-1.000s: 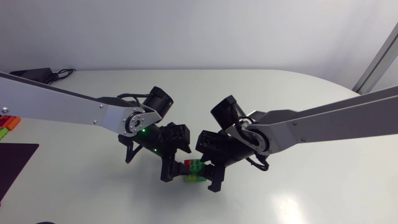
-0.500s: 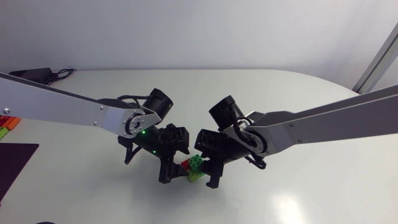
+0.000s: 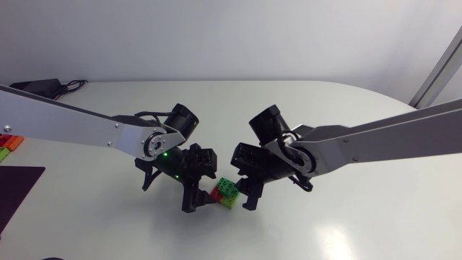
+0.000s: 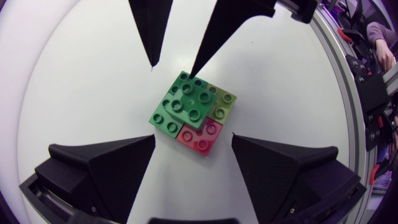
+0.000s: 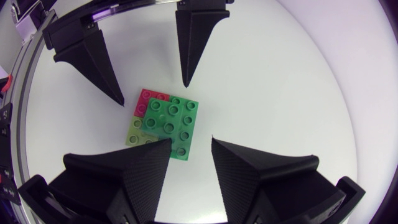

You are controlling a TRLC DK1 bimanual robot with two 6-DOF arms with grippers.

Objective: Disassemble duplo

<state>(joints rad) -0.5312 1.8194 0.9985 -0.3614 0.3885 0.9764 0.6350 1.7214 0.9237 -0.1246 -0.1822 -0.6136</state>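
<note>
The duplo stack (image 3: 225,191) lies flat on the white table between both grippers. It is a dark green brick (image 4: 185,104) on top of a lime brick (image 4: 222,104) and a red brick (image 4: 202,135). My left gripper (image 4: 194,139) is wide open and hangs over the stack, its fingers on either side and clear of it. My right gripper (image 5: 191,140) faces it from the other side with a narrow gap, open and holding nothing. One of its fingertips (image 5: 163,144) is at the green brick's (image 5: 169,119) edge. The head view shows the left gripper (image 3: 196,202) and the right gripper (image 3: 247,198) flanking the stack.
Loose coloured bricks (image 3: 9,143) lie at the table's left edge, with a dark purple mat (image 3: 16,189) in front of them. A black adapter with cables (image 3: 45,85) sits at the back left.
My right gripper's fingers have come closer together, and it has drawn back slightly. The stack has shifted and turned a little between the two grippers. The left gripper has stayed wide open.
</note>
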